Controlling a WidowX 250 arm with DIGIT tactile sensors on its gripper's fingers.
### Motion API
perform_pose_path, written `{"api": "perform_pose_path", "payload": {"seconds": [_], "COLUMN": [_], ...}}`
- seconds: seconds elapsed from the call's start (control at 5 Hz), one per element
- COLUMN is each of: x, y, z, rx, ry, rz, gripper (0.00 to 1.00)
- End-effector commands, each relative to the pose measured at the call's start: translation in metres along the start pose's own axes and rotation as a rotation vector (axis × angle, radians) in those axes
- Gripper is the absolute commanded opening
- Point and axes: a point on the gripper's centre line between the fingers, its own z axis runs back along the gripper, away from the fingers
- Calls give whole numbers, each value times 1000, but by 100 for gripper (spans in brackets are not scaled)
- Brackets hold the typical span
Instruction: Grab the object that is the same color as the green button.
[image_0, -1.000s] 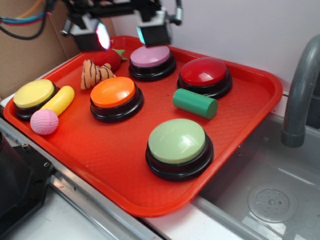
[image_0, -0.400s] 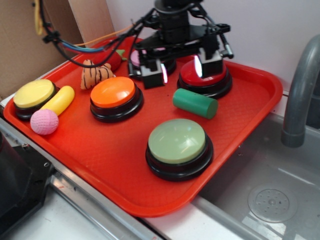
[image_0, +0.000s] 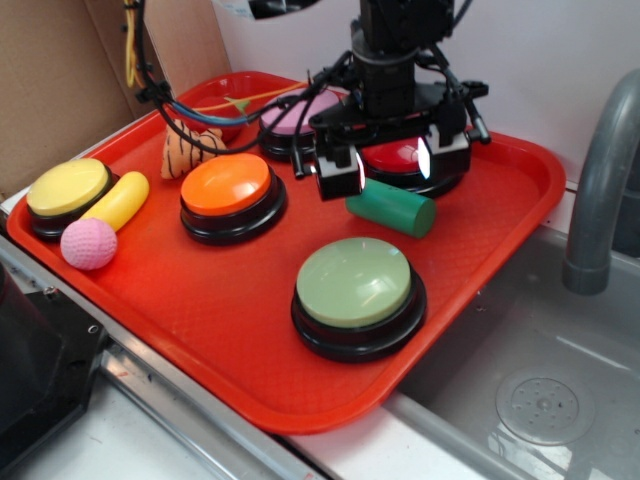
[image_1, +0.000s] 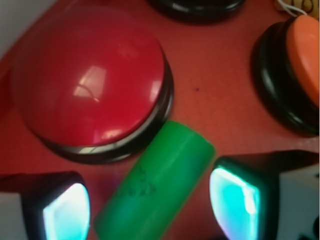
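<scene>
The gripper (image_1: 150, 205) is spread wide above the green cylinder (image_1: 157, 182), just beside the red button (image_1: 90, 80), ready to come down and clamp it.

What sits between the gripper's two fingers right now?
In the wrist view, the green cylinder lies on its side between the open gripper's fingers, beside the red button. Neither finger visibly touches it.

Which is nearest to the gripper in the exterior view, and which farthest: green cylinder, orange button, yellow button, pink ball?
From the gripper:
1. Green cylinder, directly beneath.
2. Orange button, left.
3. Yellow button and pink ball, far left; too close to call.
</scene>
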Motion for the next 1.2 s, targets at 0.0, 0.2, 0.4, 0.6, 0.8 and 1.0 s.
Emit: {"api": "perform_pose_path", "payload": {"seconds": [0.0,0.2,0.4,0.6,0.8,1.0], "x": [11,7,3,0,4,15], "y": [-1,3,7,9,1,-7], "z": [-5,-10,-12,-10,6,34], "rx": [-33,-47,-72,-98,-133,-167], "ry": [25,29,43,56,69,61], "rz": [-9,-22,-48,-65,-214,-334], "gripper": [100,100,13,0,0,0]}}
